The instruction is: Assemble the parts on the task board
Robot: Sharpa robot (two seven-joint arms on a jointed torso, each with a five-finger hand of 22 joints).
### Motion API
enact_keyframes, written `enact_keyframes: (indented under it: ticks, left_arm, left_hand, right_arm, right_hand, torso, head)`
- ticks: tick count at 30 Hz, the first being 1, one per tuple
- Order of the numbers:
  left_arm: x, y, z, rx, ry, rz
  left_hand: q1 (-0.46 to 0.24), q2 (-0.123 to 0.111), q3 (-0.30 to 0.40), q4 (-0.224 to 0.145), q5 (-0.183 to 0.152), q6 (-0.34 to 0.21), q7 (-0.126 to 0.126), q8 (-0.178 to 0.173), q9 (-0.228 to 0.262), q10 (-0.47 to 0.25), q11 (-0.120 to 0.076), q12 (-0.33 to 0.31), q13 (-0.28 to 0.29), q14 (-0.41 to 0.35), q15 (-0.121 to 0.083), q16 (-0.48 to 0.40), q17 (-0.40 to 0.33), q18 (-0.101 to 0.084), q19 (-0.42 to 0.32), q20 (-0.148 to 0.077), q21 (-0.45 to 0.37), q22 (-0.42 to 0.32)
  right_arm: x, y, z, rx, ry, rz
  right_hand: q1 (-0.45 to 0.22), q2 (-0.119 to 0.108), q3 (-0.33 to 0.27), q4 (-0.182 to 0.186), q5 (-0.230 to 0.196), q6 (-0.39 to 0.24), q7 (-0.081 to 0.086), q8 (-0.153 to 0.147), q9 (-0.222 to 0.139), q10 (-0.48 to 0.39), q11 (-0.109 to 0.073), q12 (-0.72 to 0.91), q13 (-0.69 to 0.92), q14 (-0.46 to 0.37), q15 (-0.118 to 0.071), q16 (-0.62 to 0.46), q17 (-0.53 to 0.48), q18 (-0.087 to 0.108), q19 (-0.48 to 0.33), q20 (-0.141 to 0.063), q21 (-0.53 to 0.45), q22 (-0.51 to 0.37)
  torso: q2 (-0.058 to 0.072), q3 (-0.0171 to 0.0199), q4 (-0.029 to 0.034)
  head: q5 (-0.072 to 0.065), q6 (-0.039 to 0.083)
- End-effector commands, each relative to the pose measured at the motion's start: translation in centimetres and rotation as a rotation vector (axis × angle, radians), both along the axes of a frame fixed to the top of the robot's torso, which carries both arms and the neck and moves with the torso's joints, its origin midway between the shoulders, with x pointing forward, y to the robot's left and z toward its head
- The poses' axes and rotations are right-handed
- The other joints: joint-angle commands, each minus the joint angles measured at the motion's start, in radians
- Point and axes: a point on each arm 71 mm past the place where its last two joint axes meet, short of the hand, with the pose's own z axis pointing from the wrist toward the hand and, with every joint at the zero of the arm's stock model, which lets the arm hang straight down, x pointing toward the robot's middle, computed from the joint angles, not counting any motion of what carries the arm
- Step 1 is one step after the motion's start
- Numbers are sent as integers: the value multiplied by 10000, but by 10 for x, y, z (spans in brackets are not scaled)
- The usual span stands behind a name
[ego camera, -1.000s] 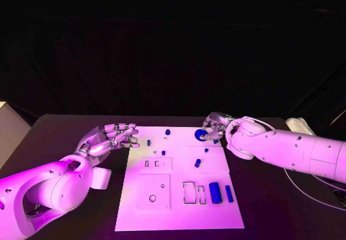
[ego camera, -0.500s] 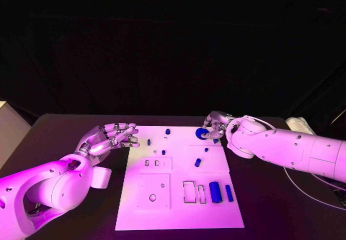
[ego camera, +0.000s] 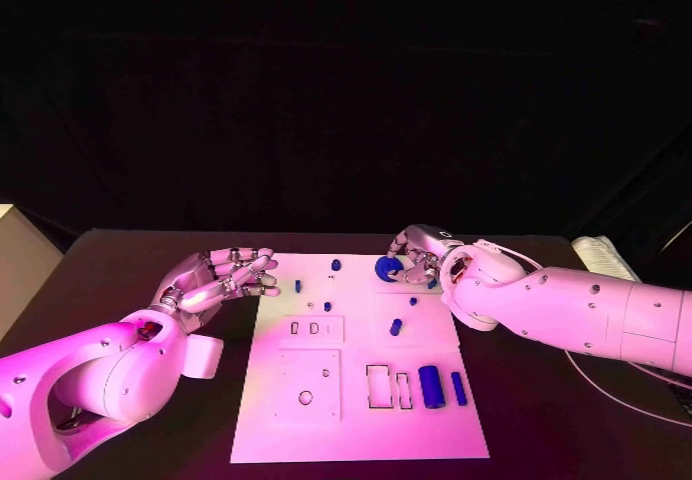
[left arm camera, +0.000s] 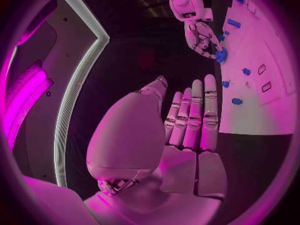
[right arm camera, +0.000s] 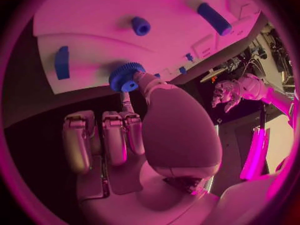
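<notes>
Right hand (ego camera: 415, 255) pinches a blue gear (ego camera: 387, 269) between thumb and fingers (right arm camera: 128, 122), over the far edge of the task board (ego camera: 361, 420). Toothed rim of the gear plain in the right wrist view. Compared with a second ago, hand and gear have shifted along that far edge toward the board's middle (gear was nearer the far right corner before).

Left hand (ego camera: 219, 277) hangs just off the board's far left corner over the black tabletop (ego camera: 130, 260), fingers loosely apart, holding nothing; unchanged since the earlier frames.

On the board, unmoved: small blue peg (ego camera: 335, 264) near the far edge, short blue cylinder (ego camera: 395, 326) around mid-board, larger blue cylinder (ego camera: 430, 385) and slim blue bar (ego camera: 459, 388) side by side toward the near right.
</notes>
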Motion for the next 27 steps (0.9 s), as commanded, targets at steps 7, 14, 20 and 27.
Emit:
enact_keyframes:
  ticks: [7, 14, 20, 27]
  left_arm:
    - [0, -4, 1, -83, -81, -235]
    - [0, -5, 1, -92, -76, -264]
    - [1, -9, 1, -125, -72, -343]
    - [2, -11, 0, -139, -65, -383]
  left_hand:
    - [116, 8, 53, -10, -15, 38, 3, -69, -13, 66, 4, -38, -8, -72, -17, 57, 9, -21, -92, -5, 34, 9]
    - [128, 14, 70, -15, -15, 46, -2, -69, -15, 77, 2, -44, -9, -81, -17, 65, 20, -22, -107, -7, 55, 25]
    - [128, 14, 70, -15, -15, 46, -2, -69, -15, 77, 2, -44, -9, -81, -17, 65, 20, -22, -107, -7, 55, 25]
    - [128, 14, 70, -15, -15, 46, -2, -69, -15, 77, 2, -44, -9, -81, -17, 65, 20, -22, -107, -7, 55, 25]
  right_arm:
    - [-15, 48, 17, -369, -1637, 1410]
    - [-13, 74, 16, -816, -1810, 1896]
    - [-7, 91, 9, -1073, -1668, 1994]
    - [-1, 100, 2, -1359, -1586, 1987]
  right_hand:
    - [-271, -37, 63, 7, -26, 550, -301, 275, 289, 1044, -73, 21, 2632, 1059, -86, 43, 2630, -144, 1062, -86, 61, 2627]
    - [-267, -77, 95, -27, -25, 542, -309, 269, 297, 1044, -79, 21, 2632, 1059, -90, 43, 2630, -144, 1062, -90, 61, 2627]
    - [-280, -98, 111, -36, -30, 529, -304, 260, 299, 1044, -78, 21, 2632, 1059, -92, 43, 2630, -144, 1062, -92, 61, 2627]
    - [-280, -125, 136, -59, -19, 511, -300, 247, 301, 1044, -77, 21, 2632, 1059, -92, 43, 2630, -144, 1062, -94, 61, 2627]
  torso:
    - [-2, -8, 52]
    - [-7, -33, 47]
    - [14, -30, 54]
    - [1, -21, 53]
  head:
    - [64, -38]
    - [95, -57]
    - [118, -73]
    - [176, -112]
